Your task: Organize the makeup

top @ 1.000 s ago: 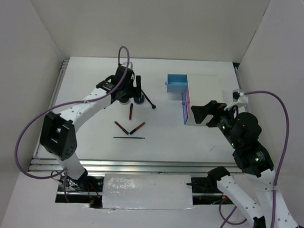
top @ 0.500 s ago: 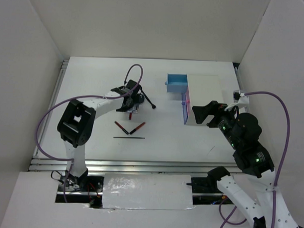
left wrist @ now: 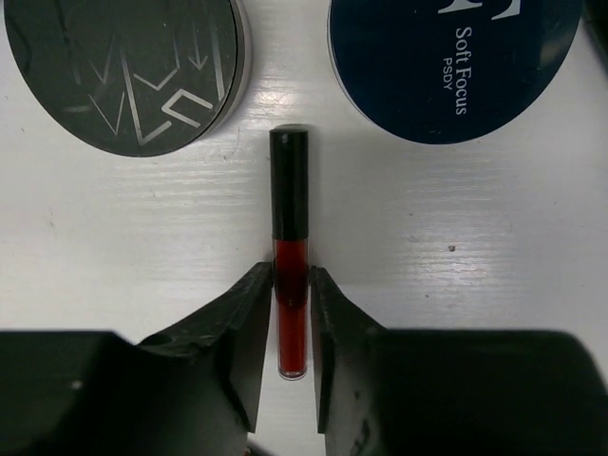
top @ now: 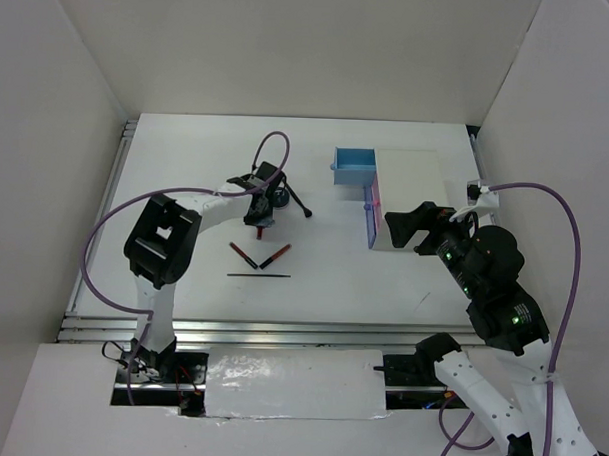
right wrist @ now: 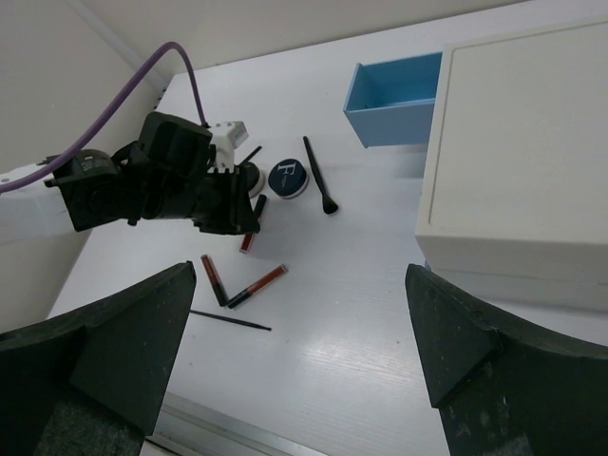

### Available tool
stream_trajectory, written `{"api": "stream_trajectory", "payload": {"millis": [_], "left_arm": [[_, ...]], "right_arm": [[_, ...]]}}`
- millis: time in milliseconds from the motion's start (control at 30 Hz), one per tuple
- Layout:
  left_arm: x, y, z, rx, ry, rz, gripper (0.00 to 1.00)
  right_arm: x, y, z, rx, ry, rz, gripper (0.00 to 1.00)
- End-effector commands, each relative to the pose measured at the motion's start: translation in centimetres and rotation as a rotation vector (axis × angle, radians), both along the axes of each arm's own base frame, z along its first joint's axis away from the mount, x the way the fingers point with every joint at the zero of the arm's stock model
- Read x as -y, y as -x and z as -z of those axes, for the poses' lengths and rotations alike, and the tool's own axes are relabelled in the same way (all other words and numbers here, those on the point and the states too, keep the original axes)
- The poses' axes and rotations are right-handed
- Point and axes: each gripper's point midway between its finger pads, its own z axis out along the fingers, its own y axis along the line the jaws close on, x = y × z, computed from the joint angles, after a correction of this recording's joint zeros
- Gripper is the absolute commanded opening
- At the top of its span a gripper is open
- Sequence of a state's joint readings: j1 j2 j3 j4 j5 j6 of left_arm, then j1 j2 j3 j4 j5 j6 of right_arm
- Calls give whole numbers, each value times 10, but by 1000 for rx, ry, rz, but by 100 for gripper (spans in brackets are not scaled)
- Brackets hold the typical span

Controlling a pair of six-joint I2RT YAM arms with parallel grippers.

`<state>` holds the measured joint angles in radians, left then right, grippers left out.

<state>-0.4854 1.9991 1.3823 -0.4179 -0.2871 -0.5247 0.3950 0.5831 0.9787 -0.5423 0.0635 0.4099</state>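
In the left wrist view, a red-and-black stick point(left wrist: 290, 218) lies on the white table between a black compact point(left wrist: 128, 66) and a blue-topped compact point(left wrist: 456, 57). My left gripper point(left wrist: 290, 275) has its fingers pressed against both sides of the stick's red end. From above, the left gripper point(top: 260, 218) sits low just in front of the blue compact point(top: 279, 197). Two more sticks point(top: 244, 255) point(top: 275, 255) form a V, with a thin black pencil point(top: 259, 275) nearer. A brush point(top: 297, 200) lies to the right. My right gripper point(right wrist: 299, 323) hangs open and empty.
The white box point(top: 411, 197) stands at the right, with its blue drawer point(top: 354, 168) pulled out at the back and a pink drawer point(top: 373, 215) showing on its left face. My right gripper point(top: 420, 227) hovers beside the box. White walls enclose the table.
My left gripper moved from over the two compacts toward the near side, came down over the lone red-and-black stick, and its jaws narrowed onto it. The right arm held still.
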Motion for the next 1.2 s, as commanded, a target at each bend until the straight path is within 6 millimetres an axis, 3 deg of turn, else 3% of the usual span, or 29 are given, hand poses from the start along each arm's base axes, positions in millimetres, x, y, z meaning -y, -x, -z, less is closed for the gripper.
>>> {"api": "stream_trajectory", "payload": {"millis": [0, 200, 300, 400, 533, 667, 767, 900, 1000, 1067, 1100, 1133, 1167], "left_arm": [[-2, 2, 9, -24, -5, 5, 34], [-1, 4, 2, -11, 16, -2, 27], [2, 4, -5, -2, 35, 6, 18], [6, 5, -21, 22, 61, 14, 0], [6, 6, -57, 89, 65, 12, 0], [6, 9, -114, 201, 78, 41, 0], [28, 9, -160, 318, 99, 173, 0], [83, -1, -233, 590, 129, 455, 0], [116, -2, -267, 768, 88, 711, 0], [143, -11, -309, 950, 138, 819, 0], [151, -14, -319, 987, 148, 853, 0], [166, -24, -309, 984, 143, 906, 0], [175, -32, -335, 1041, 148, 916, 0]], "right_arm": [[-1, 1, -19, 55, -8, -12, 100], [-2, 2, -21, 55, -12, -16, 100], [-2, 2, -21, 55, -14, -15, 100], [-2, 2, -21, 55, -12, -16, 100], [-1, 2, -22, 56, -9, -12, 100], [0, 2, -24, 63, -8, -5, 100], [1, 0, -24, 69, -10, 4, 100], [2, -2, -24, 83, -19, 14, 100], [1, -2, -29, 103, -32, 8, 100], [-1, -2, -32, 113, -37, -2, 100], [-1, -1, -33, 116, -37, -4, 100], [-2, -2, -34, 119, -38, -5, 100], [-2, -2, -34, 119, -38, -8, 100]]}}
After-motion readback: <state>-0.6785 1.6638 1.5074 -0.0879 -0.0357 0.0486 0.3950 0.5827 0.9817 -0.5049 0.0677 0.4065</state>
